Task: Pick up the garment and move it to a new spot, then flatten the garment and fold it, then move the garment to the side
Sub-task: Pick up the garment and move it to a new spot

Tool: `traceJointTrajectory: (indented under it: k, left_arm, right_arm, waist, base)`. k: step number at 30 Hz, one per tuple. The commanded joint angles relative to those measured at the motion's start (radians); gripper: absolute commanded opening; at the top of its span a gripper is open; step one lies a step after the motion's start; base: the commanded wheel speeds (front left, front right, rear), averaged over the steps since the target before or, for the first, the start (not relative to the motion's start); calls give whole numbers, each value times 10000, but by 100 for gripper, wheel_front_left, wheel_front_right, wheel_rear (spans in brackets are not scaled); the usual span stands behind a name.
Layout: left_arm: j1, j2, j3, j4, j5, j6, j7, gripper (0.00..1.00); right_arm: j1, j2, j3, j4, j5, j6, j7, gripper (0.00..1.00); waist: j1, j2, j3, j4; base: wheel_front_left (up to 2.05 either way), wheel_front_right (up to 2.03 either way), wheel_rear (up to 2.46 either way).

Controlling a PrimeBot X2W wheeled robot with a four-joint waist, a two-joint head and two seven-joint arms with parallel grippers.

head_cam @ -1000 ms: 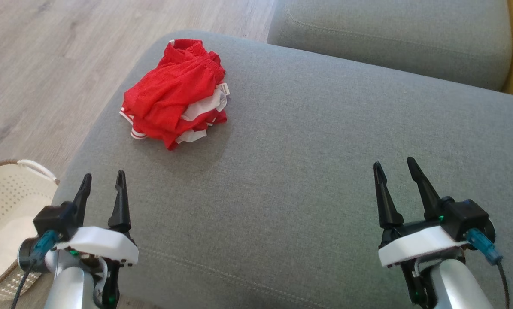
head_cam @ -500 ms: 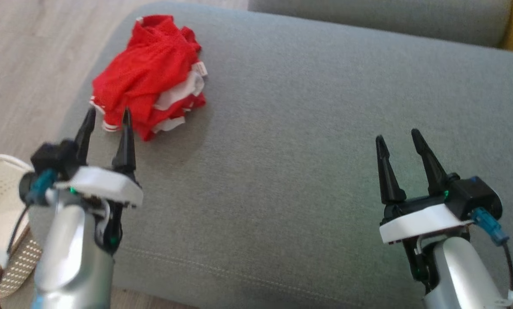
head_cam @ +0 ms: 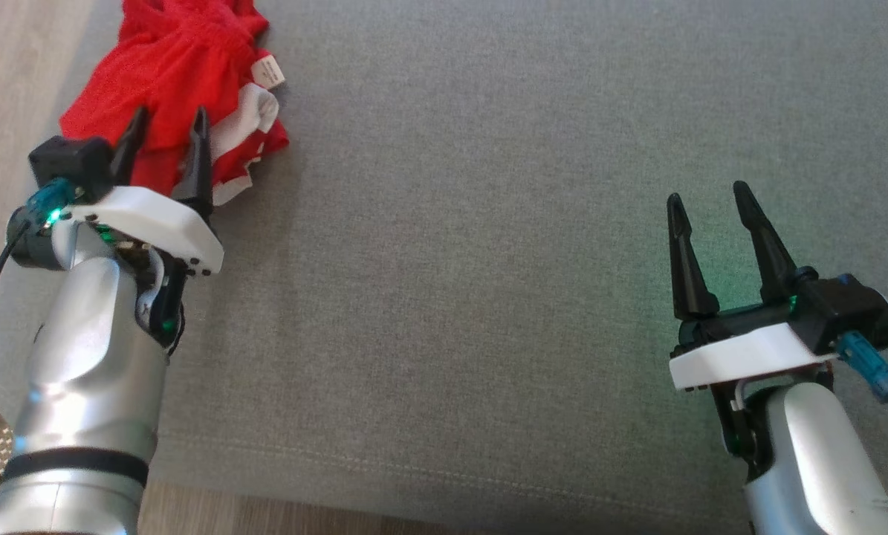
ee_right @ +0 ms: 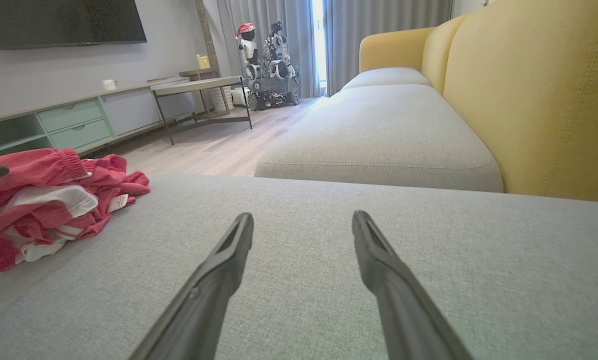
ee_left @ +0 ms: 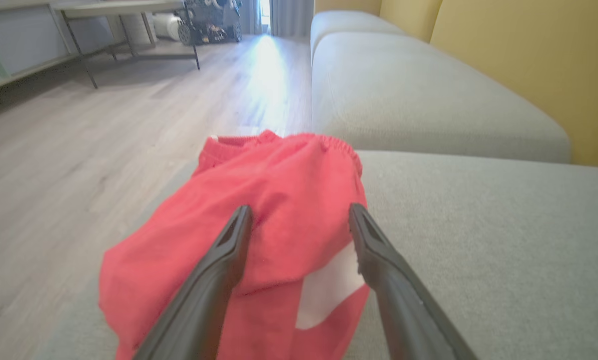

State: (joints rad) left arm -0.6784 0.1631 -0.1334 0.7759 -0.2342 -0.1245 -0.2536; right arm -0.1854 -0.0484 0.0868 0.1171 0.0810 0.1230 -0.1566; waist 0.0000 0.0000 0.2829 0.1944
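Observation:
The garment [head_cam: 176, 74] is a crumpled red piece with white trim, heaped at the far left corner of the grey sofa seat [head_cam: 488, 223]. My left gripper [head_cam: 167, 122] is open, its two dark fingers over the heap's near edge. In the left wrist view the garment [ee_left: 278, 200] lies just beyond and below that gripper [ee_left: 299, 215], nothing pinched between the fingers. My right gripper [head_cam: 707, 197] is open over bare cushion at the right, far from the cloth. The right wrist view shows the garment [ee_right: 43, 200] at its left and that gripper [ee_right: 303, 220] empty.
The seat's left edge drops to a pale wood floor [ee_left: 78, 150]. A second grey cushion [ee_right: 379, 130] and a yellow backrest [ee_right: 544, 100] lie beyond. A table [ee_right: 203, 87], a low cabinet [ee_right: 73, 122] and another robot [ee_right: 266, 65] stand across the room.
My left arm has reached forward until its open fingers are over the garment's near edge. The head camera has tilted down, shifting the whole picture. The right gripper has moved a little and come lower.

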Motion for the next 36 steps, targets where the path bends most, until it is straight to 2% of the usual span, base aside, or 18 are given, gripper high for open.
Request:
traceJointTrajectory:
  k: [1,6,13,14,15,22,31,36]
  left_arm:
    - [-463,538,98,16,-146,-58,4,100]
    - [-1144,781,-494,1435,-776,-59,80,100]
    - [-1998,994,-556,3200,-1095,-60,49,100]
    - [-2080,975,-595,3375,-1121,-60,45,45]
    - [-2152,972,-597,3496,-1169,-60,30,0]
    - [-2468,1147,-399,3405,-1289,-2,-73,0]
    - [-1803,1350,337,1010,-1036,498,-80,0]
    - [-1393,1450,678,-286,-769,637,-80,0]
  right_arm:
    - [-277,-18,204,-429,-92,77,56,100]
    - [-265,-18,144,-606,-134,77,149,100]
    - [-261,-18,139,-797,-105,77,261,100]
    - [-257,-18,137,-811,-103,77,270,100]
    - [-251,-18,130,-823,-103,77,275,100]
    - [-167,-18,24,-817,-67,77,256,100]
    - [-42,-18,-20,-693,96,77,170,100]
    - [-22,-18,-31,-603,221,77,67,100]
  waist:
    - [0,0,197,-78]
    - [0,0,412,-76]
    - [0,0,570,-123]
    - [0,0,578,-135]
    - [0,0,584,-146]
    - [0,0,465,-125]
    - [0,0,46,23]
    - [0,0,-204,37]
  base:
    - [0,0,0]
    - [0,0,0]
    - [0,0,0]
    - [0,0,0]
    - [0,0,0]
    - [0,0,0]
    - [0,0,0]
    - [0,0,0]
